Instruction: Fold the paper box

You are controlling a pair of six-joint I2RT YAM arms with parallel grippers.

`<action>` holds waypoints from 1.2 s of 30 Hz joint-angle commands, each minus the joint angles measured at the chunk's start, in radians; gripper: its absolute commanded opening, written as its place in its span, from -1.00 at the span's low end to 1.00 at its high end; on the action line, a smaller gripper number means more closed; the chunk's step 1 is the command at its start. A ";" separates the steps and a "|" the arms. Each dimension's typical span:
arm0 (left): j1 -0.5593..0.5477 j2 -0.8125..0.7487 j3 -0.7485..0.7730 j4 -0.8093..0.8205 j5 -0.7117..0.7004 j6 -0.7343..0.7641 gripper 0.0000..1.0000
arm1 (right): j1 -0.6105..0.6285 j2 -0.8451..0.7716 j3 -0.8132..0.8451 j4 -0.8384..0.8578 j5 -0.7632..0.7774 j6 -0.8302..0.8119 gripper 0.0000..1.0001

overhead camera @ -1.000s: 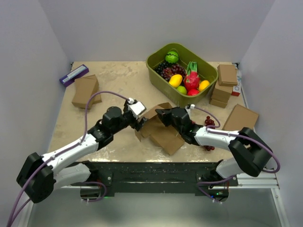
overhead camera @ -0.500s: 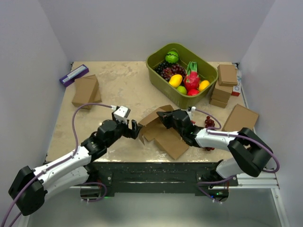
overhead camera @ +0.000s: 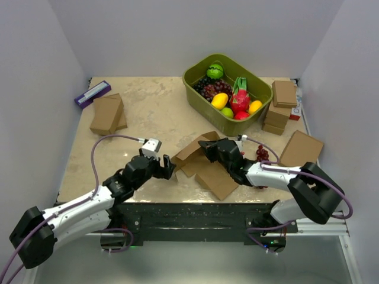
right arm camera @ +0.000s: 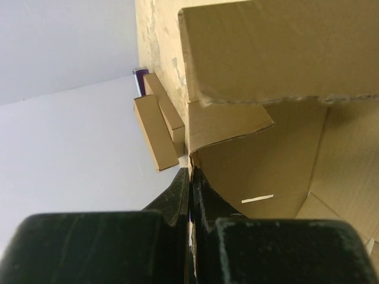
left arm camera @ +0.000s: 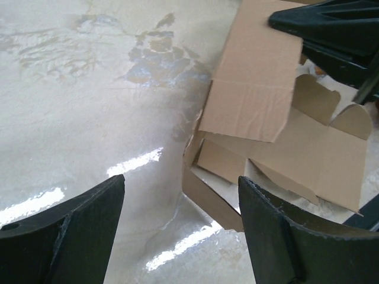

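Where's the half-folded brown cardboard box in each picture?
Top external: the paper box sits just below the picture's centre.
Left wrist: the paper box takes up the right half, with one flap raised.
Right wrist: the paper box fills the upper right, very close up.
Shared landmark: the black right gripper, pinching the box's flap, shows in all three views.

Your left end effector (overhead camera: 168, 169) hovers over the desk (overhead camera: 148, 106) just left of the paper box (overhead camera: 207, 168); your right end effector (overhead camera: 205, 147) is at its far flap. Behind the right one stands the bin (overhead camera: 194, 83) with fruit (overhead camera: 239, 100) in it, and stacked boxes (overhead camera: 282, 102) lie to its right. Well behind the left one lie more boxes (overhead camera: 107, 113).
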 commanded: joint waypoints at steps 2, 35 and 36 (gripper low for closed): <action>-0.004 -0.041 0.017 -0.124 -0.144 -0.002 0.62 | 0.000 -0.062 -0.004 -0.055 0.094 -0.022 -1.00; 0.109 0.392 0.163 0.214 -0.273 0.161 -0.15 | 0.000 -0.100 -0.024 -0.106 0.110 -0.073 -1.00; 0.119 0.409 0.172 0.222 -0.261 0.167 -0.15 | 0.000 -0.100 -0.025 -0.105 0.108 -0.073 -1.00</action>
